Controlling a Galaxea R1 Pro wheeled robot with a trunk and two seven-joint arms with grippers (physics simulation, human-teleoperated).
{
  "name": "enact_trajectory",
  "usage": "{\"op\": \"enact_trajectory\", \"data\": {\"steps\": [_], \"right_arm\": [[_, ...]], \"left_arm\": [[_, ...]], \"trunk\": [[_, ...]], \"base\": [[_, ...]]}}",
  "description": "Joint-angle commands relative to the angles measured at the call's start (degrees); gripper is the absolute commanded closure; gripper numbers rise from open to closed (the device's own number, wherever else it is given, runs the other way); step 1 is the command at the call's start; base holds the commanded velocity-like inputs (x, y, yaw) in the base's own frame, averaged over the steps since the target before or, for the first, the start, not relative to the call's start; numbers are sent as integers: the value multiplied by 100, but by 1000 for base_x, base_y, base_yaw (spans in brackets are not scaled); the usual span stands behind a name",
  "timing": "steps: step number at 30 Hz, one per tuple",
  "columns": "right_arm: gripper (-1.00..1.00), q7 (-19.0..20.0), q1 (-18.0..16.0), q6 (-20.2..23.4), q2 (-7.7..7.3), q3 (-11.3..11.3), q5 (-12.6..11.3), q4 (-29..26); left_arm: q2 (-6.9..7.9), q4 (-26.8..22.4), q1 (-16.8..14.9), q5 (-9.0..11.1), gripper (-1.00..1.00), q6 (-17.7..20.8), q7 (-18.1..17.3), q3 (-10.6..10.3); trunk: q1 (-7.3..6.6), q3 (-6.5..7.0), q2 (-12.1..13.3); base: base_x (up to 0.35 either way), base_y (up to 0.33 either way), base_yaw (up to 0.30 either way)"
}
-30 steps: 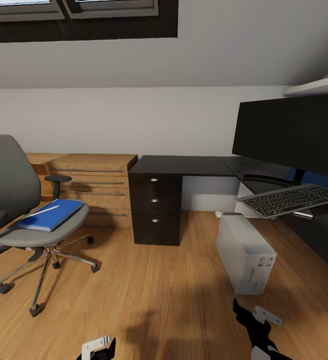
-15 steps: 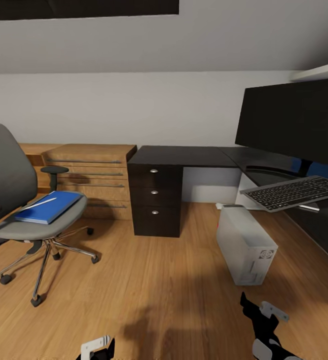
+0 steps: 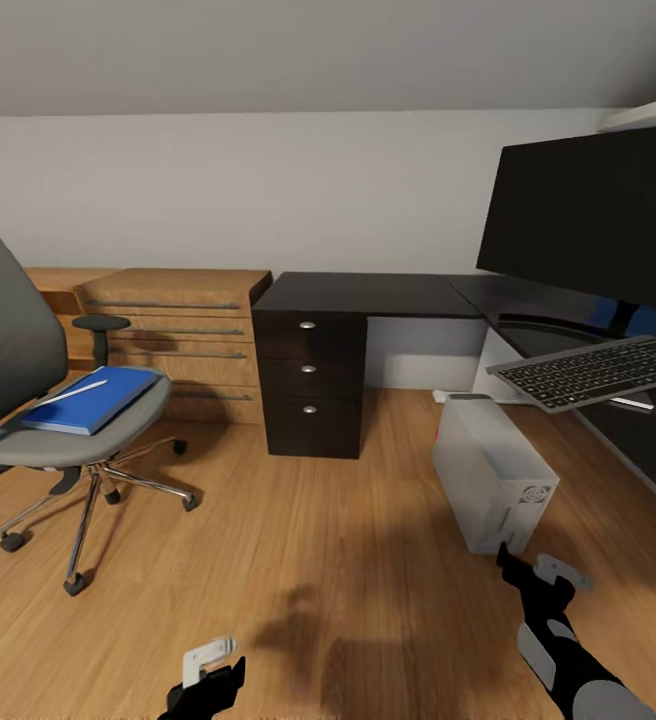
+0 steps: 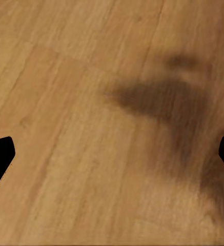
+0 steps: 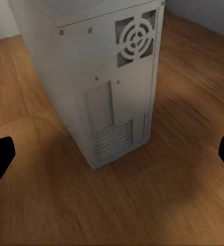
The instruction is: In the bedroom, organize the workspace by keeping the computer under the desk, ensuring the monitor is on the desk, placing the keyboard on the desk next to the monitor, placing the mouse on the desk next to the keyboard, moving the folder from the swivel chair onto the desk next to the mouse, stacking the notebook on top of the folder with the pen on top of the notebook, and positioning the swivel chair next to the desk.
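The grey swivel chair (image 3: 18,350) stands at the left, away from the desk. On its seat lies the blue folder (image 3: 93,400) with the whitish pen (image 3: 73,391) on top; the notebook is hidden. The black desk (image 3: 368,293) runs along the back and right, carrying the monitor (image 3: 593,215). The keyboard (image 3: 593,370) overhangs the desk's edge. On the floor beside the desk stands the light grey computer (image 3: 488,470) (image 5: 96,82). My right gripper (image 3: 538,578) (image 5: 112,159) is open just short of its rear panel. My left gripper (image 3: 208,668) (image 4: 112,159) hangs open over bare floor.
Low wooden shelving (image 3: 173,330) sits against the back wall between the chair and the desk's black drawers (image 3: 310,385). A small white object (image 3: 438,397) lies on the floor behind the computer. Wooden floor (image 3: 298,540) stretches between chair and computer.
The camera has tilted down, so the room sits higher in the picture and the window is out of view. My right arm has reached further toward the computer.
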Motion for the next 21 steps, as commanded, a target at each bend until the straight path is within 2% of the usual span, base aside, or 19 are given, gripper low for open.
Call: {"op": "enact_trajectory", "data": {"steps": [1, 6, 10, 17, 21], "right_arm": [[-100, -3, -3, -10, -7, 14, -20, -33], [-100, 1, -3, -22, -20, 20, 62, -117], [-100, 3, -3, -88, -19, 21, 80, -119], [-100, 3, -3, -151, -20, 28, 90, -117], [-100, 3, -3, -157, -25, 25, 91, -117]], "left_arm": [[-3, -113, 1, 43, -100, 84, 36, -9], [-4, -444, 0, 42, -100, 233, 42, 8], [8, -431, 0, 52, -100, 222, 18, 23], [27, -114, 0, 50, -100, -348, 2, 36], [24, -22, 0, 50, -100, -474, 0, 31]], "trunk": [[-1, -6, -2], [-1, -6, -2], [-1, -6, -2], [-1, -6, -2], [-1, -6, -2]], "base": [[0, 0, 0], [0, 0, 0], [0, 0, 0], [74, 0, 0], [169, 0, 0]]}}
